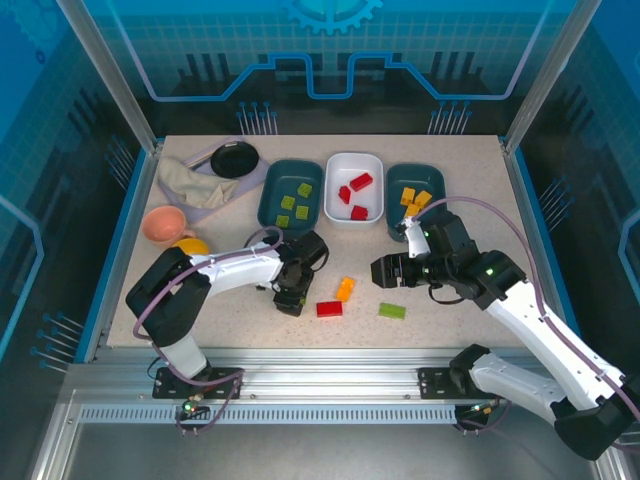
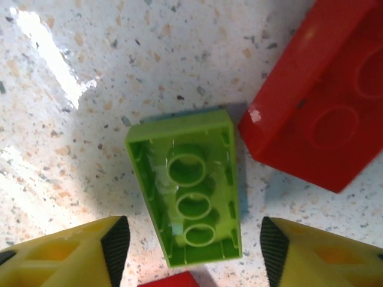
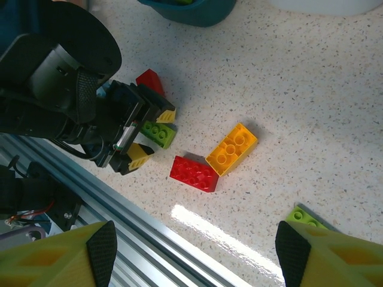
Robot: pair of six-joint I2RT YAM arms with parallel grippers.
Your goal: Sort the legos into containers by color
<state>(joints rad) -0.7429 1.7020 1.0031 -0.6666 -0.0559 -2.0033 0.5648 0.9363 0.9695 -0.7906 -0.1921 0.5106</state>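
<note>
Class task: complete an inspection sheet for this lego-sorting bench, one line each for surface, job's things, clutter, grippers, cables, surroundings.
Surface: speckled tabletop, glossy glare patches.
Job's things: left teal tub holds green bricks, white tub red, right teal tub orange; loose near the front: red brick, orange brick, green brick.
Clutter: black dish, cloth, pink bowl at far left.
Grippers: left gripper open, fingers either side of an upturned lime brick, not touching; right gripper open, holding nothing.
Cables: left arm cable and right arm cable loop above the arms, clear of bricks.
Surroundings: aluminium rail in front, blue panels around.
</note>
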